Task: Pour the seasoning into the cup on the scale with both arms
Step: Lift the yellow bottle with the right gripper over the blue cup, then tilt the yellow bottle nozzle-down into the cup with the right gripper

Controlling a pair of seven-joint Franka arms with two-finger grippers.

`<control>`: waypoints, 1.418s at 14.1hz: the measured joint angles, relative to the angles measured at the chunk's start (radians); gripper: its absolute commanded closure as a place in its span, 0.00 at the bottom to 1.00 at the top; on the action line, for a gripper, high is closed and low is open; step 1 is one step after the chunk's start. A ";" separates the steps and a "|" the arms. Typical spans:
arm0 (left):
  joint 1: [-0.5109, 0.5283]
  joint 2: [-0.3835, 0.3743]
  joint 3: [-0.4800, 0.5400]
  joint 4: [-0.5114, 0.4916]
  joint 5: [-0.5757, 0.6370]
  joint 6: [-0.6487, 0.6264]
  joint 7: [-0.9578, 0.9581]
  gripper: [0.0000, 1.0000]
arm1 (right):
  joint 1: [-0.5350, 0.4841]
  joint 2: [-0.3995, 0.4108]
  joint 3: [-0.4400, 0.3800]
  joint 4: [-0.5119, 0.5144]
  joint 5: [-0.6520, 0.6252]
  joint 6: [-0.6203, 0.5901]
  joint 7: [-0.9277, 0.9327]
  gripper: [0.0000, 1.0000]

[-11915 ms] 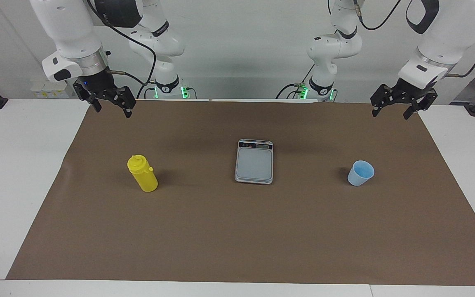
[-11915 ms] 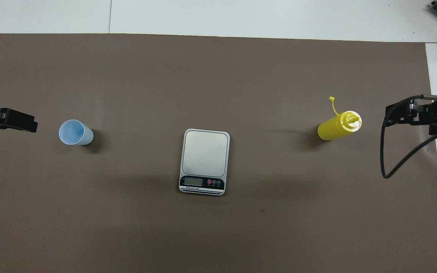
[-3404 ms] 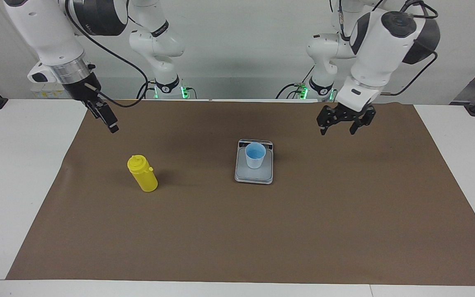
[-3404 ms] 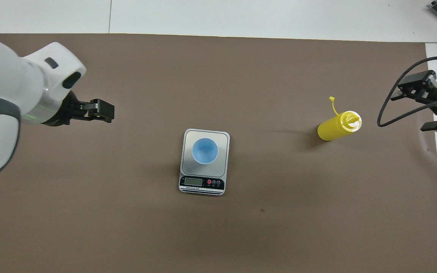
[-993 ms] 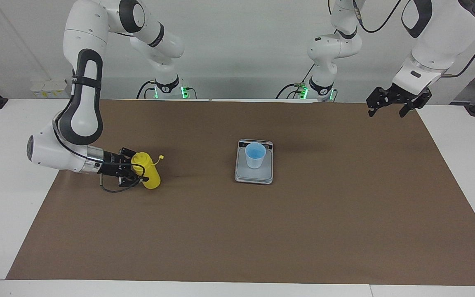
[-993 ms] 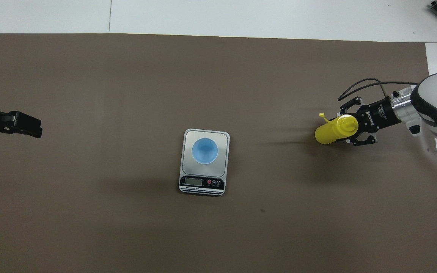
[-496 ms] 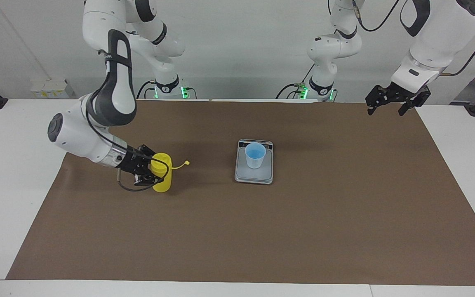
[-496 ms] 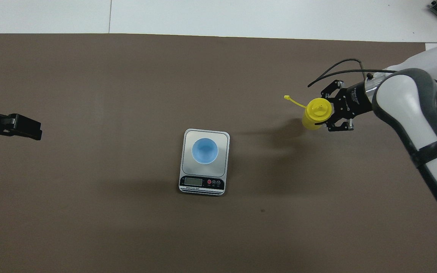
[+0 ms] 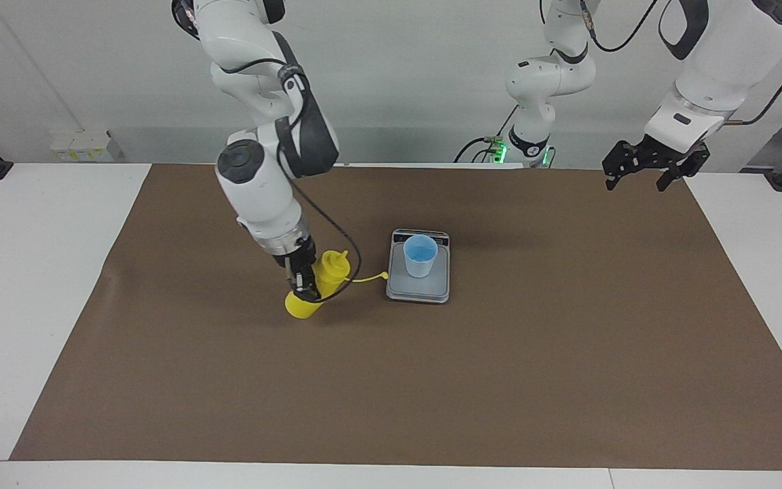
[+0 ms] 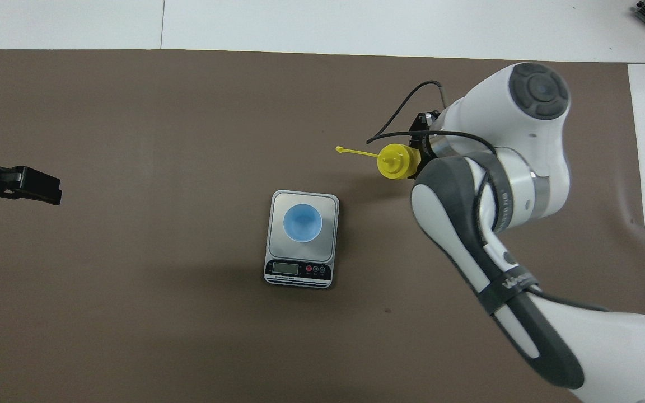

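Observation:
My right gripper [image 9: 307, 284] is shut on the yellow seasoning bottle [image 9: 326, 272], held tilted low over the mat beside the scale, toward the right arm's end. Its nozzle leans toward the scale and its tethered cap [image 9: 383, 275] hangs out near the scale's edge. In the overhead view the bottle [image 10: 394, 162] shows top-on and the arm hides most of that gripper. The light blue cup [image 9: 421, 256] [image 10: 302, 222] stands upright on the grey scale [image 9: 418, 290] [image 10: 298, 269] at mid-table. My left gripper [image 9: 641, 174] [image 10: 31, 186] waits open in the air over the mat's edge at the left arm's end.
A brown mat [image 9: 499, 380] covers most of the white table [image 9: 24, 272]. The right arm's forearm [image 10: 490, 235] reaches across the mat at its own end, hiding that part of the mat in the overhead view.
The right gripper closed on the bottle, lifted it and carried it toward the scale, tilting its nozzle that way. The left arm has barely moved.

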 measured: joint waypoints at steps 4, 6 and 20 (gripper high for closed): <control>-0.029 0.000 0.033 0.000 0.000 0.002 0.000 0.00 | 0.107 0.000 0.000 0.000 -0.212 0.057 0.106 1.00; -0.068 0.000 0.080 0.000 0.000 0.002 0.000 0.00 | 0.141 0.000 0.000 -0.001 -0.305 0.092 0.115 1.00; -0.075 0.000 0.088 0.000 0.000 0.007 0.003 0.00 | 0.226 -0.059 0.001 -0.160 -0.924 0.212 0.117 1.00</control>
